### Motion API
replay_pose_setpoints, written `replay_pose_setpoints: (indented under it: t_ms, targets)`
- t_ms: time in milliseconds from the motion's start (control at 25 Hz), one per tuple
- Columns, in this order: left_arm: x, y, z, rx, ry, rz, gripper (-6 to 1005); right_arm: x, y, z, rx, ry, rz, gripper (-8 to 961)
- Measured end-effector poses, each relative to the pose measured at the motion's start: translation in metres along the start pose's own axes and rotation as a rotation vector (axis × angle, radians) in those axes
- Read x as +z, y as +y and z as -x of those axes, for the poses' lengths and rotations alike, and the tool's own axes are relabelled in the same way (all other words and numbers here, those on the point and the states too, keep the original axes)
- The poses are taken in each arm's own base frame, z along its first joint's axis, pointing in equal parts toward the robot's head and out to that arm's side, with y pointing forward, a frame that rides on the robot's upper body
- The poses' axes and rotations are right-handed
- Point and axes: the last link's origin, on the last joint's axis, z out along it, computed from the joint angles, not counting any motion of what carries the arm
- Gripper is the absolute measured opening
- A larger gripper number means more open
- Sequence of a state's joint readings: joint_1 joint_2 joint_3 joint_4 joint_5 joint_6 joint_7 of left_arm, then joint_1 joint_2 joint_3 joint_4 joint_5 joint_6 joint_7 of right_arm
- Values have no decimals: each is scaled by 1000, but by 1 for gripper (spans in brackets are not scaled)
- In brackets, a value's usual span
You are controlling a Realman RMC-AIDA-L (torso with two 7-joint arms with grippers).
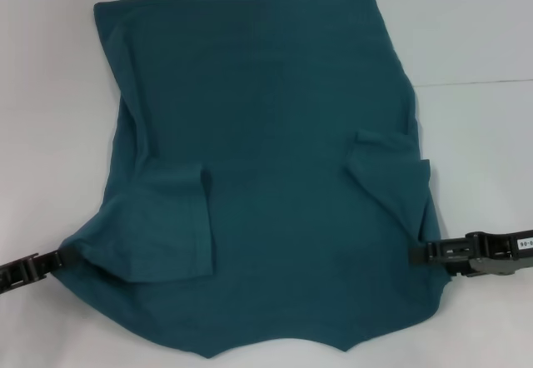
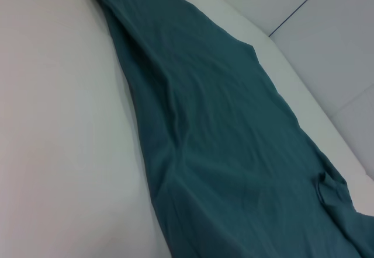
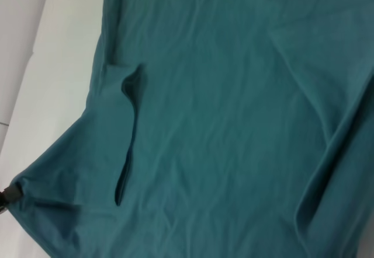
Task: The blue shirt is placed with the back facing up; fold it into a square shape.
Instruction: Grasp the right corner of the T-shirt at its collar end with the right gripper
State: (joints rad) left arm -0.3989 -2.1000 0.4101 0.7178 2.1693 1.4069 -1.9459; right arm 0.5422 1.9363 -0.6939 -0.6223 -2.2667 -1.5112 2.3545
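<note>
Blue shirt [image 1: 275, 135]: spread across the white surface [image 1: 475, 35], both sleeves folded inward over the body.
Left claw [image 1: 65, 256]: at the shirt's near left edge, closed on a pinch of fabric there.
Right claw [image 1: 419, 252]: at the near right edge, open, not holding the cloth.

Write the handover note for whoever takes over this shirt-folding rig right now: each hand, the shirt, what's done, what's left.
Left hand: shut on the blue shirt at its left near edge.
Right hand: open at the shirt's right near edge.
Shirt: spread on the white table, held by the left hand only.
Done: both sleeves folded inward.
Left: fold the body over into a square, then release.
</note>
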Motion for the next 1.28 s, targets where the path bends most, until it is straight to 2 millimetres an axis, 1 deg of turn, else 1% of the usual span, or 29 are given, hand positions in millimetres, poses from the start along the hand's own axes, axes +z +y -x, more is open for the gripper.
replay_pose_setpoints:
  t_ms: [360, 840, 1080, 1280]
  targets:
    - [4, 2, -5, 7, 5, 1, 16, -4, -6, -5, 41, 19, -22, 867]
    - [7, 3, -10, 15, 9, 0, 16, 6, 0, -1, 40, 27, -16, 864]
    - [8, 3, -12, 20, 9, -3, 16, 12, 0, -4, 49, 55, -33, 862]
    - [8, 3, -12, 19, 9, -5, 15, 13, 0, -6, 57, 70, -43, 861]
